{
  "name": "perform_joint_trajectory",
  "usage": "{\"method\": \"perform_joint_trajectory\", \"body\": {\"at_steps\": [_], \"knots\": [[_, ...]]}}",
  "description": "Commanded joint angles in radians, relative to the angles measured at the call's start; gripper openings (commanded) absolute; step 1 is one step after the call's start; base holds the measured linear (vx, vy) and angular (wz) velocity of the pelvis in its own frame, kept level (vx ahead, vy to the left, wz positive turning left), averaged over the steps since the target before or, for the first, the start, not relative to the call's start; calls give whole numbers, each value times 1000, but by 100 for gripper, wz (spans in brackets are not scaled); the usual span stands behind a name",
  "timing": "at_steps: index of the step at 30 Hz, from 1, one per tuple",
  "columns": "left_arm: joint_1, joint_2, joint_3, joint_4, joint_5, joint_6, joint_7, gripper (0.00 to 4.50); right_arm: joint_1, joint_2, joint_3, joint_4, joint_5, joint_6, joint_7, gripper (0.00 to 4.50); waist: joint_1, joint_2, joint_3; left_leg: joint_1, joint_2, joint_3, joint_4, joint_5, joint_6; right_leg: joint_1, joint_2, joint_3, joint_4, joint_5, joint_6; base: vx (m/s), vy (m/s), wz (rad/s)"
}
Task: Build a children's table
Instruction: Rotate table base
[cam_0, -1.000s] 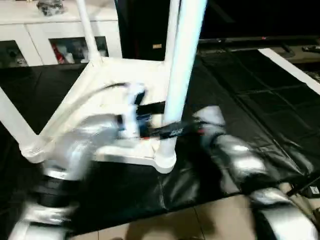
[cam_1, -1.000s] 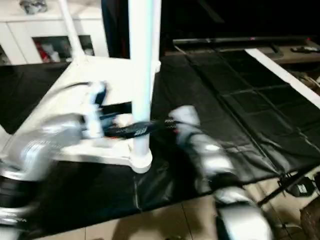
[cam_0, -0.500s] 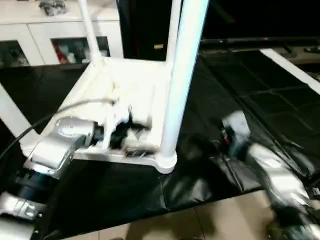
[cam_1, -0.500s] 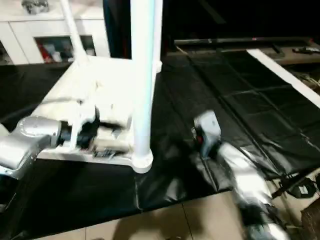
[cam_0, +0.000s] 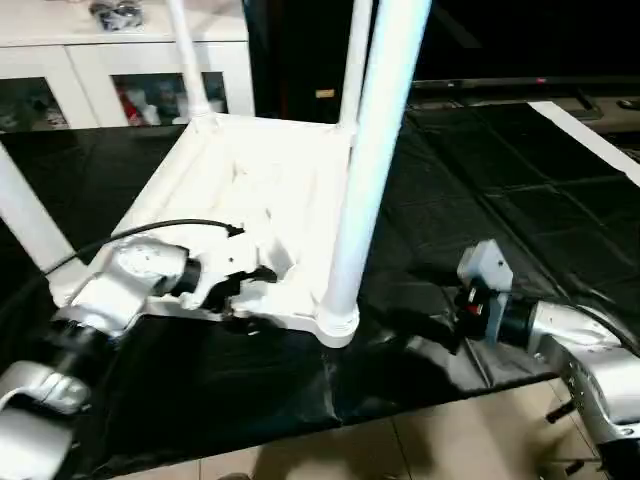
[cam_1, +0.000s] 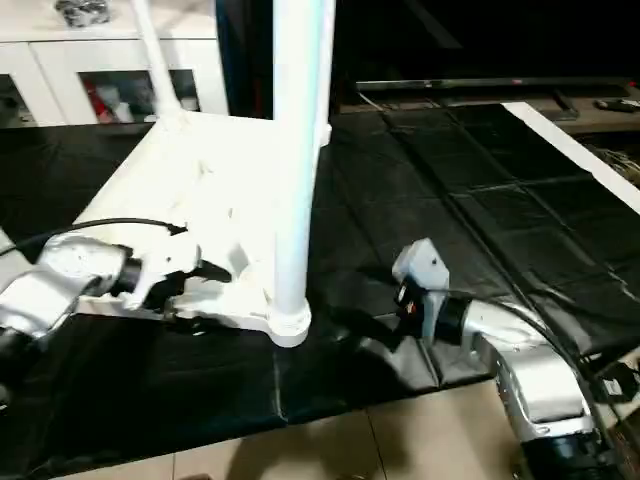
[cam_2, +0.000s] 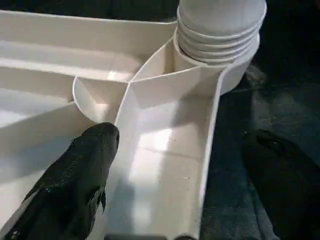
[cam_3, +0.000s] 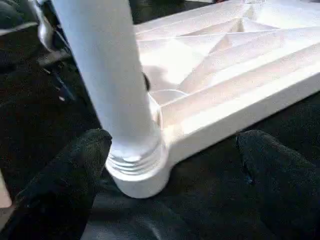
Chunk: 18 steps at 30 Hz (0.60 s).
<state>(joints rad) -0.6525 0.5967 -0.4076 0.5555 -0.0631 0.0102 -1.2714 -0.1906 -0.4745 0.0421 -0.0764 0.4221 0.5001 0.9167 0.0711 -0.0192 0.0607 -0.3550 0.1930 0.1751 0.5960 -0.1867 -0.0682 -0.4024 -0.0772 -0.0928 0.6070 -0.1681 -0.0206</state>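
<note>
No readable writing or brand anywhere; a small tan tag (cam_0: 322, 93) on the dark unit behind the table is too small to read.

Children's table (cam_0: 262, 215) lies upside down on black sheeting (cam_0: 470, 200), ribbed underside up: white glossy plastic, square, w/ diagonal ribs running to round corner sockets. Nearest leg (cam_0: 372, 170), a smooth white tube, stands upright in the near corner socket (cam_0: 337, 325); threaded rings show at its base in the wrist views. Three more legs stand at the other corners: far-left one (cam_0: 188, 60), far-right one (cam_0: 355, 65), left one (cam_0: 28, 228).

My left pincer (cam_2: 180, 170) is at the table's near edge, just left of the nearest leg, spread wide: one finger (cam_2: 75, 185) inside the ribbed tray, the other outside the rim over the sheeting. Rim sits between them, not clamped. Black cable (cam_0: 130, 235) loops over that forearm.

My right pincer (cam_3: 175, 185) is right of the near socket, low over the sheeting, wide apart, empty; leg base sits ahead of the gap, not touched.

Sheeting is shiny, creased, seamed in panels, laid on a raised table top above a beige tile floor (cam_0: 400, 450). Beyond the table's far side: white cabinet (cam_0: 120, 70) w/ glass doors.
</note>
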Motion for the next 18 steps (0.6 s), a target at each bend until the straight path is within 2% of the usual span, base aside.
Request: {"method": "perform_joint_trajectory", "body": {"at_steps": [1,3,4,5,6,7,10,12,15,18], "knots": [[-23,-5,-13,27,21,-27,-8,446,-3,-9,-10,-23,4,11,-1,450,7,6,-65,7,37,-14,-75,-258,0,49,-74,57,-91,-382,-138,0,0,0],[-37,-14,-14,62,33,-57,-16,446,6,-10,-1,-44,4,8,2,450,12,1,-65,8,36,-13,-74,-254,-1,48,-76,57,-93,-396,-129,0,0,0],[-43,-16,-17,76,39,-60,-26,446,9,-4,-3,-51,2,-4,-5,450,16,3,-65,8,36,-13,-75,-246,-2,49,-76,57,-93,-398,-120,0,0,0],[-49,-16,-20,84,41,-57,-40,446,8,-5,-4,-57,13,22,-7,450,18,6,-66,8,38,-15,-75,-243,-5,50,-78,58,-90,-392,-121,0,0,0],[-55,-18,-20,94,41,-50,-55,446,7,-12,-5,-66,27,51,-4,450,19,5,-66,9,38,-14,-76,-244,-6,49,-77,58,-91,-390,-120,0,0,0],[-64,-19,-25,106,39,-33,-89,430,7,-28,3,-74,30,73,6,450,20,9,-65,11,38,-14,-76,-247,-6,49,-76,58,-92,-387,-124,0,0,0],[-75,-25,-32,114,32,-16,-136,430,15,-66,27,-89,31,87,45,450,22,9,-65,10,39,-15,-77,-252,-11,51,-77,58,-89,-374,-132,0,0,0],[-82,-37,-34,118,30,1,-159,401,24,-87,41,-101,30,86,74,450,23,10,-66,8,38,-14,-75,-244,-9,52,-78,59,-88,-359,-138,0,0,0],[-88,-48,-39,116,42,20,-153,382,31,-104,54,-109,17,81,86,450,24,9,-66,8,39,-13,-74,-247,-5,53,-78,58,-89,-353,-148,0,0,0],[-96,-55,-39,125,55,15,-147,349,33,-108,60,-111,5,78,79,450,23,9,-65,9,38,-15,-74,-254,-6,53,-77,56,-93,-379,-141,0,0,0]]}}
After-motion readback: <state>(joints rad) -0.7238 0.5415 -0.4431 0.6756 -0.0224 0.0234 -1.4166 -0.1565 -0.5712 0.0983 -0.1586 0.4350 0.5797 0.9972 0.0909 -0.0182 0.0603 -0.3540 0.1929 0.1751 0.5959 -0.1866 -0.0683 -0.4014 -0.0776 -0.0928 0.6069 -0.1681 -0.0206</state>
